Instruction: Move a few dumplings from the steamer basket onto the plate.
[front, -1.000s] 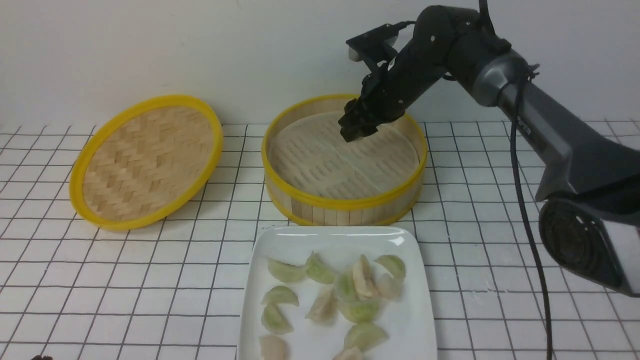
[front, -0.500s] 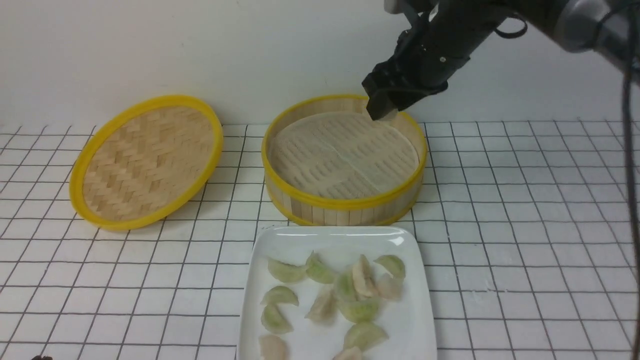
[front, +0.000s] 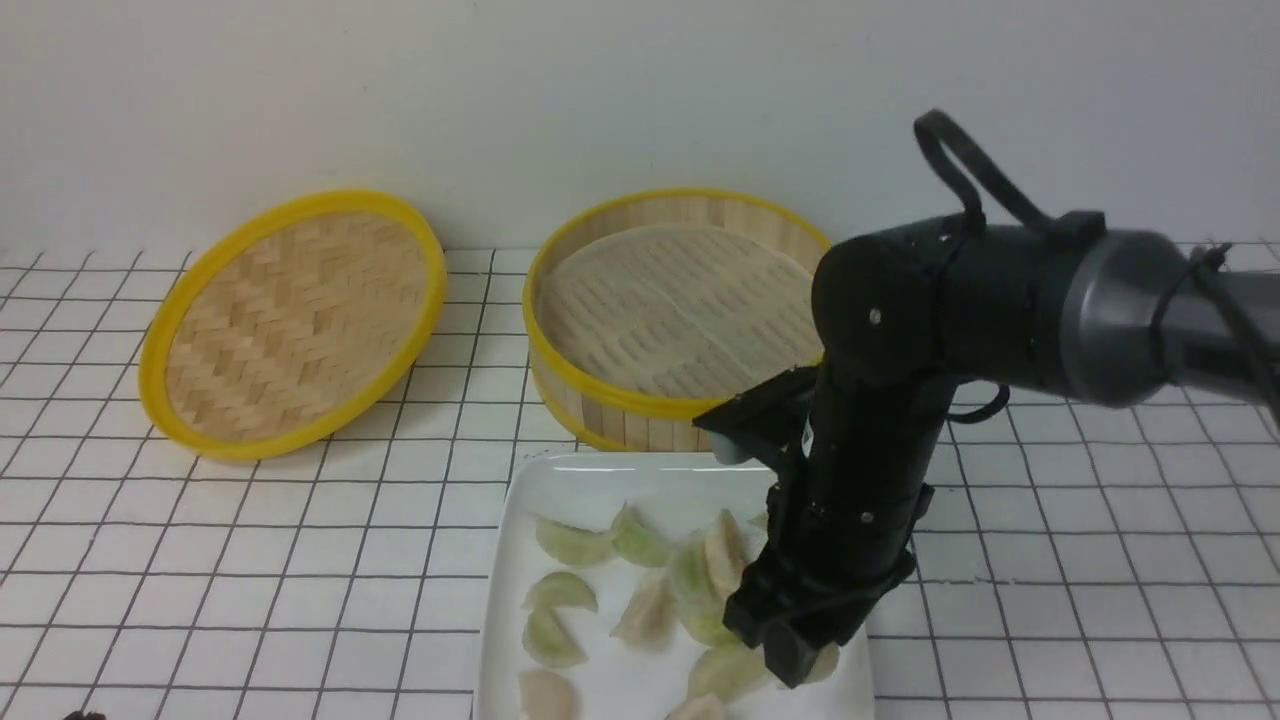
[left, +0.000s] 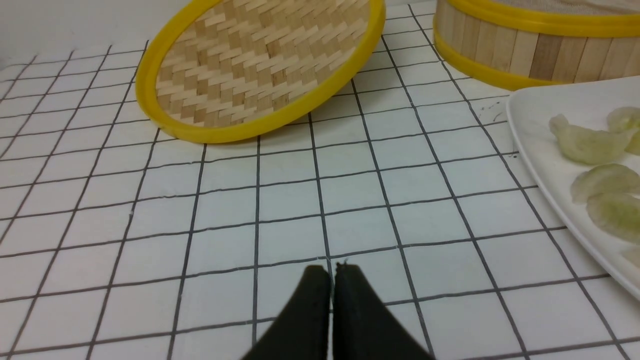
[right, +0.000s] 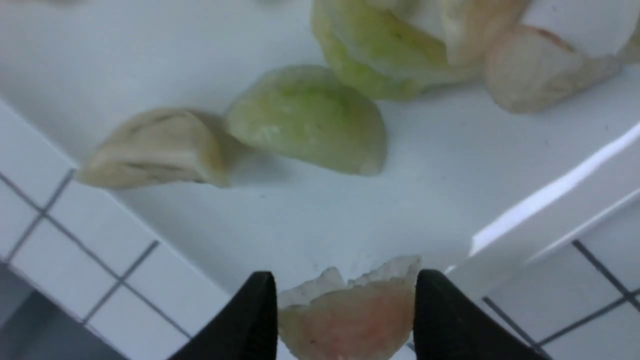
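The right fingers (front: 800, 665) hang low over the near right corner of the plate (front: 560, 480), pinching a pinkish dumpling (right: 345, 320) by its two ends, so its long axis runs straight across from one finger to the other, with the pleated edge pointing away from the wrist. Bare white plate lies right under it. The raised rim (right: 545, 200) is just beside it, though, so I judge a release here could land the dumpling on the rim. A small shift toward the plate's middle would be safer.

The other dumplings (front: 570, 542) crowd that middle, and a green one (right: 310, 120) and a pale one (right: 160, 150) are the nearest. The steamer basket (front: 690, 408) behind the plate shows only its bare liner. The lid (front: 290, 320) lies well off to the left. The left fingers (left: 332, 280) are pressed together over the tabletop (front: 300, 560) — holding nothing and well apart from the plate.
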